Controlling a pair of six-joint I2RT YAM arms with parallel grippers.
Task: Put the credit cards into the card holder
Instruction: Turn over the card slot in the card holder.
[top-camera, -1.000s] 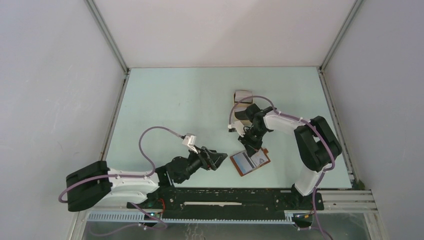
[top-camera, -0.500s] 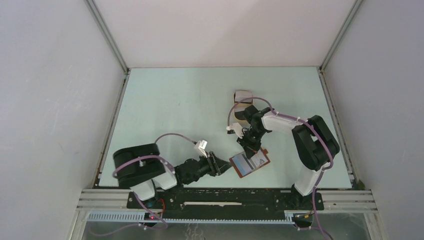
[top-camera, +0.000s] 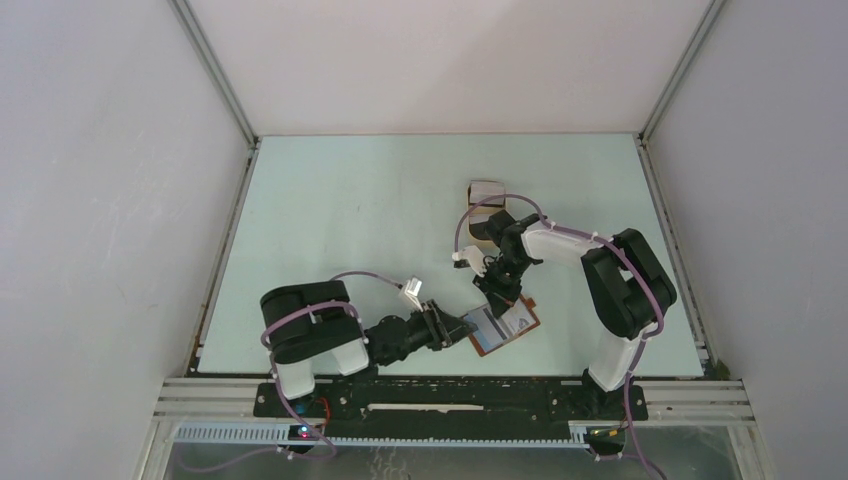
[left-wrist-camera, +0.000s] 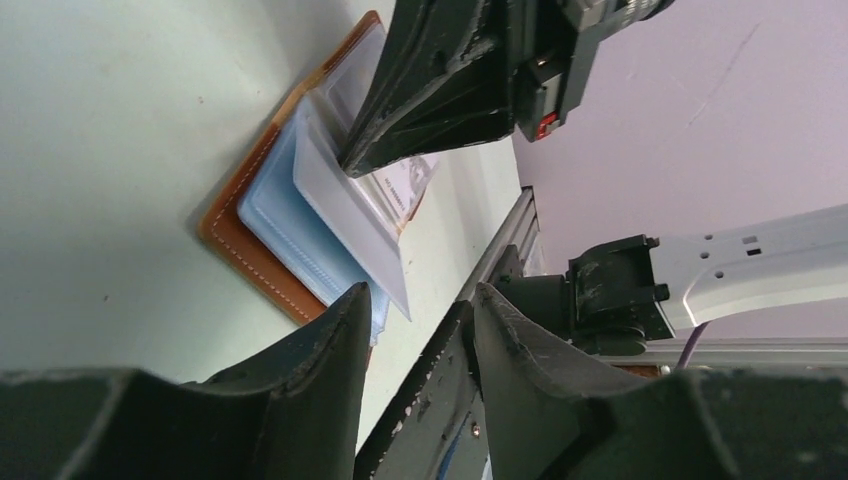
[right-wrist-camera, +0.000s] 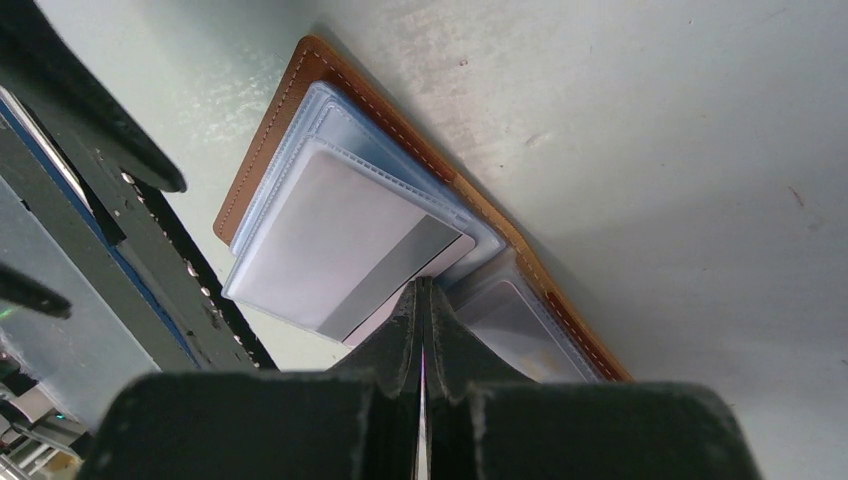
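The reddish-brown card holder lies open near the table's front edge, its clear sleeves fanned up. My right gripper stands over it, shut on the thin edge of a credit card. The card is white with a grey stripe, and its far end sits inside a clear sleeve of the card holder. My left gripper is open and empty, low at the holder's left edge. In the left wrist view, the holder lies just past my open left gripper, with the right gripper above it.
A small tan and white stack sits behind the right arm. The black base rail runs along the front edge just below the holder. The right arm's elbow stands to the holder's right.
My left arm has swung right and forward, bringing its open gripper up to the holder's left edge. The right gripper has stayed over the holder with its card.
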